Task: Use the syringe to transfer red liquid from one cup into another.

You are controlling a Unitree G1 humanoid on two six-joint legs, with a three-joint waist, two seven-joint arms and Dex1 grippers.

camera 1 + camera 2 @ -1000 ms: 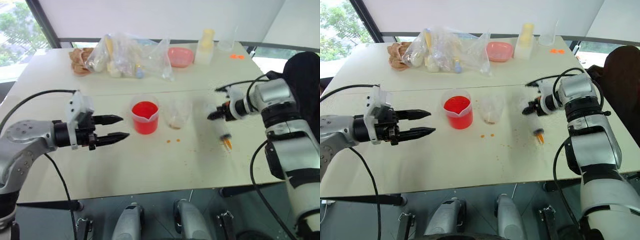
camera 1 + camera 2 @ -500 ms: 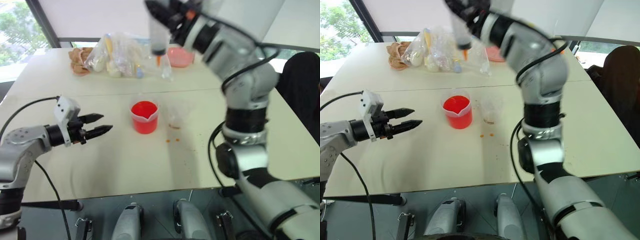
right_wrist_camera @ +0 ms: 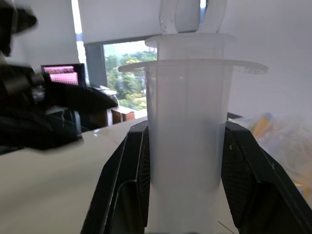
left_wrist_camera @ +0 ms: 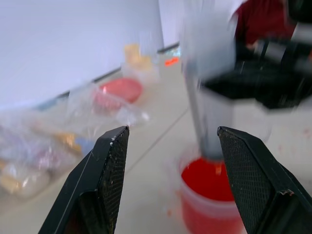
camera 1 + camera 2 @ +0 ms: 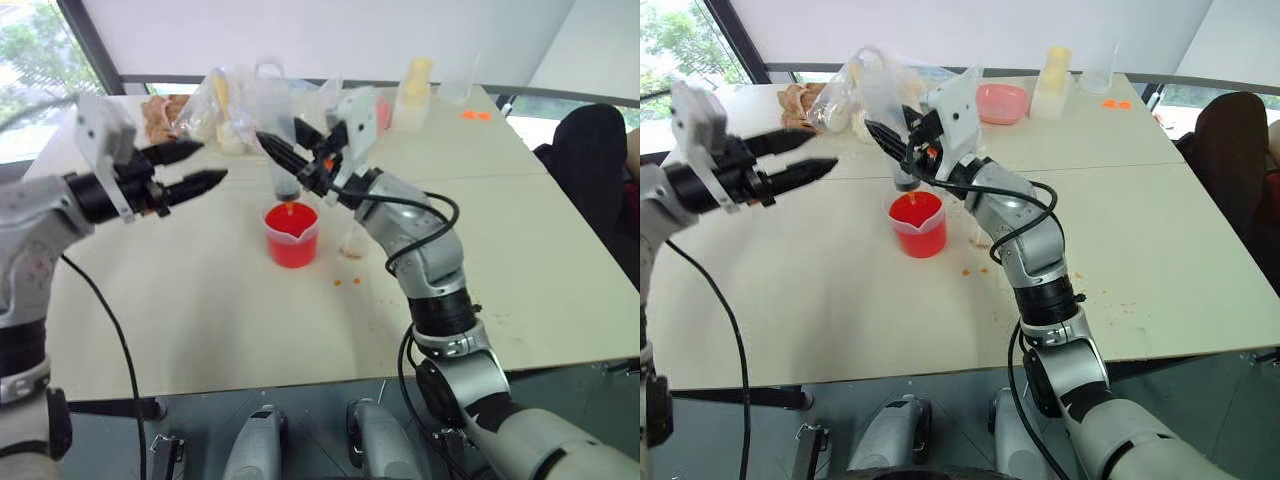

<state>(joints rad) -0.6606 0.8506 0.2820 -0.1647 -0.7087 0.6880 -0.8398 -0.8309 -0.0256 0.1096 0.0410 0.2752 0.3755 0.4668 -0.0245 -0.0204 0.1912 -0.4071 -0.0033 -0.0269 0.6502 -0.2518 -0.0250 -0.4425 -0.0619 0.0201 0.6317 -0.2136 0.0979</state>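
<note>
Syringe [image 5: 281, 150] upright over spouted beaker [image 5: 291, 236] of red liquid [image 5: 291, 221], orange tip just above the surface, barrel clamped between the fingers of right gripper [image 5: 285, 152]; smaller spoutless cup [image 5: 352, 240] just beside the beaker, holding no more than an orange trace at its bottom. Left gripper [image 5: 205, 165] raised near the plunger top, fingers spread and empty. Judged as the filling step just starting: next, tip lowered into the liquid, then plunger drawn up by the left gripper while the barrel stays vertical.
</note>
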